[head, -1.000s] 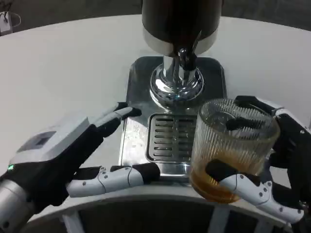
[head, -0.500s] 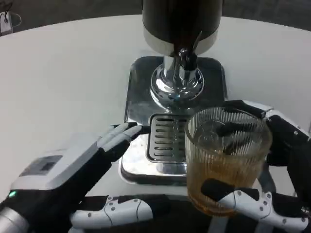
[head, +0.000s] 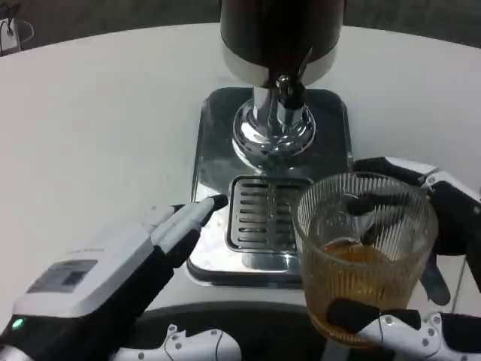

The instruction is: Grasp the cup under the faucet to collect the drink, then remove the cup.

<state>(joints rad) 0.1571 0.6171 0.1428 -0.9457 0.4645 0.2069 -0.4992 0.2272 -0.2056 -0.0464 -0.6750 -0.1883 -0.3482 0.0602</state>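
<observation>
Half full of amber drink, the ribbed glass cup [head: 366, 256] sits in the right hand [head: 421, 263], whose fingers wrap it: dark fingers curl behind the far rim and a white-and-black finger crosses the near side of its lower part. The cup hangs at the near right corner of the dispenser's steel base plate [head: 218, 128], overlapping the right end of the slotted drip grille [head: 263, 213] and well clear of the faucet [head: 288, 89]. Compared with half a second ago it lies slightly lower and further right in the picture, and a second ago it stood higher, closer to the faucet.

The left hand [head: 113, 278] holds nothing, its fingers apart: the upper fingers stretch out, their dark tips just reaching the left edge of the grille, while another white-and-black finger lies along the bottom edge of the picture. Against the earlier pictures this hand has slid down toward the near edge of the table [head: 105, 113], its fingertips still over the base plate's left side.

Behind, the dark dispenser body [head: 279, 34] stands on its chrome pedestal [head: 272, 131] at the far middle of the plate, where it stood before.
</observation>
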